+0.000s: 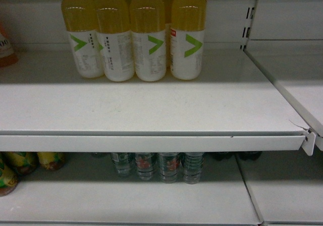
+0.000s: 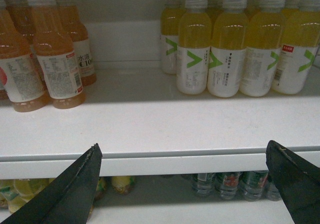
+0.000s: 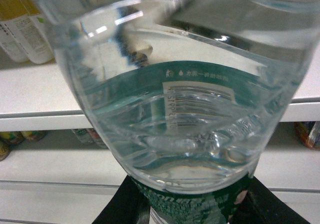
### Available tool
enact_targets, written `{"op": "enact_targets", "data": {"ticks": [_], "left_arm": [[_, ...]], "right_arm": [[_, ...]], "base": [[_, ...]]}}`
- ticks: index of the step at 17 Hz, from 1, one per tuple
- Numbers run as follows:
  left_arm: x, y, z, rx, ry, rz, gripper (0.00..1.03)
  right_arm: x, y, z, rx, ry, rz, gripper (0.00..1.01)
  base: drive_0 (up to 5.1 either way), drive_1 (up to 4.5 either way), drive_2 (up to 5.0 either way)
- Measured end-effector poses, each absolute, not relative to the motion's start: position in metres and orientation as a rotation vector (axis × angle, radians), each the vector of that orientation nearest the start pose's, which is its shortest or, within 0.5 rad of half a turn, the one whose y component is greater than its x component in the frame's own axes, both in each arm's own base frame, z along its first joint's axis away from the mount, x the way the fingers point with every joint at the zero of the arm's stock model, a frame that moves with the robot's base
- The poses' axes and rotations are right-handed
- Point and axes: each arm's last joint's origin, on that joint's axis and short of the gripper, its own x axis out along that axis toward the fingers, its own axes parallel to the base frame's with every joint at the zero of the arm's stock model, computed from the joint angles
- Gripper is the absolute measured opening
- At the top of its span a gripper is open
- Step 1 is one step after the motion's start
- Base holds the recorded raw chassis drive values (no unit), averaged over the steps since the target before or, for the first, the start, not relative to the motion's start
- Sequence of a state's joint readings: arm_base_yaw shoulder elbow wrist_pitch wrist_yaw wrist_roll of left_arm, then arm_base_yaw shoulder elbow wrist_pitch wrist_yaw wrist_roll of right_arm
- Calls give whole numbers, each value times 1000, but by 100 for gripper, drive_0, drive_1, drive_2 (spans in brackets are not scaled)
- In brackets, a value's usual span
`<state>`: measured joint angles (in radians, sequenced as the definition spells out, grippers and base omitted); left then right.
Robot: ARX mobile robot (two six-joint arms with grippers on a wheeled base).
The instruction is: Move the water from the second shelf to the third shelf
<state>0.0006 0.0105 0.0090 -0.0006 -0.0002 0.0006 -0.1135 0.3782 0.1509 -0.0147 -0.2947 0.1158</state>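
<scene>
The right tool (image 3: 187,204) is clamped on the water (image 3: 175,109), label end in its jaws, bottle filling that camera and hiding most of the shelves. The left tool (image 2: 185,184) hangs spread wide, off the upper shelf's front edge (image 2: 160,163). Yellow drink bottles (image 1: 133,34) stand at the back; more water (image 1: 156,166) below, I think, half hidden.

A cluster of juice bottles (image 1: 133,34) stood toward the back of the upper shelf (image 1: 151,110), its front part bare, while on the lower shelf (image 1: 126,201) beneath, water bottles (image 1: 156,166) sat in a row at the back, with other bottles (image 1: 20,165) to their left.
</scene>
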Motion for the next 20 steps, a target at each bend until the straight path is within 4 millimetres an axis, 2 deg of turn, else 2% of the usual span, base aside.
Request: {"op": "enact_targets", "data": {"ticks": [12,20], "left_arm": [[98,0,165,1,6,0,98],[98,0,166,1,3,0,98]], "right_arm": [[120,-6,181,164,249,160,32],[120,-6,181,165,251,160,32]], "base": [[0,0,0],[-498,225,225]]}}
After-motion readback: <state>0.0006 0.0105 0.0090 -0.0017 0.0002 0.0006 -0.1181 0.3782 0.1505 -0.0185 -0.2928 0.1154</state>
